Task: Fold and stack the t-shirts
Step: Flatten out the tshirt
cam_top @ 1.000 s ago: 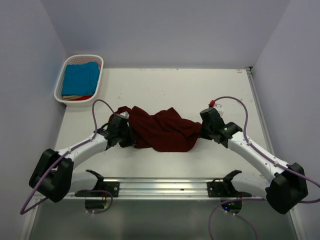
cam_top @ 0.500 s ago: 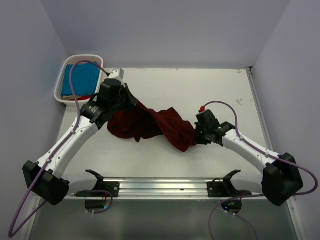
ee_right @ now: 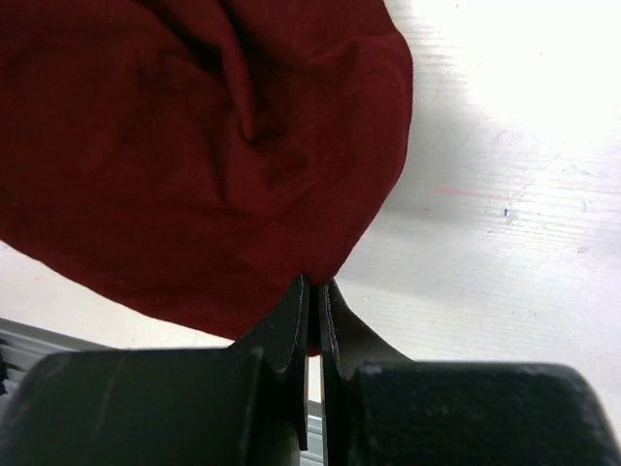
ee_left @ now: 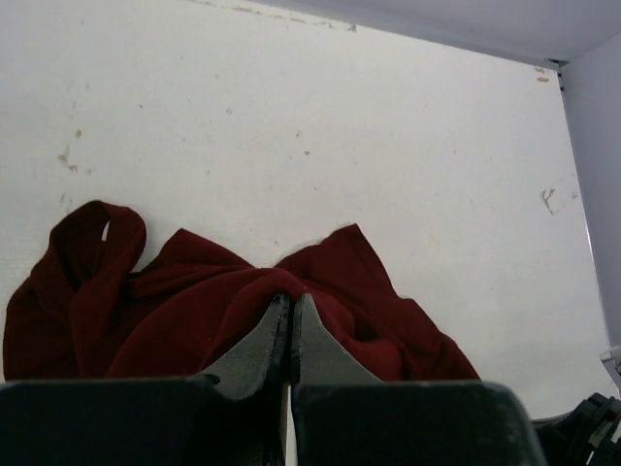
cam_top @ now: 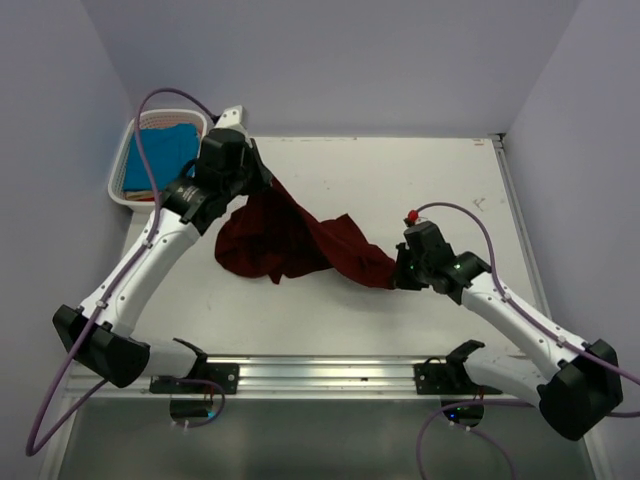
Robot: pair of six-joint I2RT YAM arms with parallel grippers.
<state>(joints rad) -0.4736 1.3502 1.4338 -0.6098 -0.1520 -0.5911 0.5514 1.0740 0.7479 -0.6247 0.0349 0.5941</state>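
The dark maroon t-shirt (cam_top: pixel 290 240) hangs stretched between both grippers over the table's middle. My left gripper (cam_top: pixel 268 186) is shut on its upper left edge and holds it raised; the cloth (ee_left: pixel 194 311) bunches below the fingers. My right gripper (cam_top: pixel 397 276) is shut on the shirt's right edge, low near the table; the cloth (ee_right: pixel 194 155) covers the upper left of the right wrist view. The turquoise-blue t-shirt (cam_top: pixel 160 155) lies in the white basket (cam_top: pixel 122 170) at the far left.
The white table (cam_top: pixel 400 180) has walls on three sides. A metal rail (cam_top: pixel 320 372) runs along the near edge. Purple cables loop from both arms. Another cloth, reddish, shows under the blue shirt in the basket.
My left gripper has lifted its end of the maroon shirt up and toward the far left. My right gripper kept its hold, low on the right. The shirt has gone from bunched to stretched.
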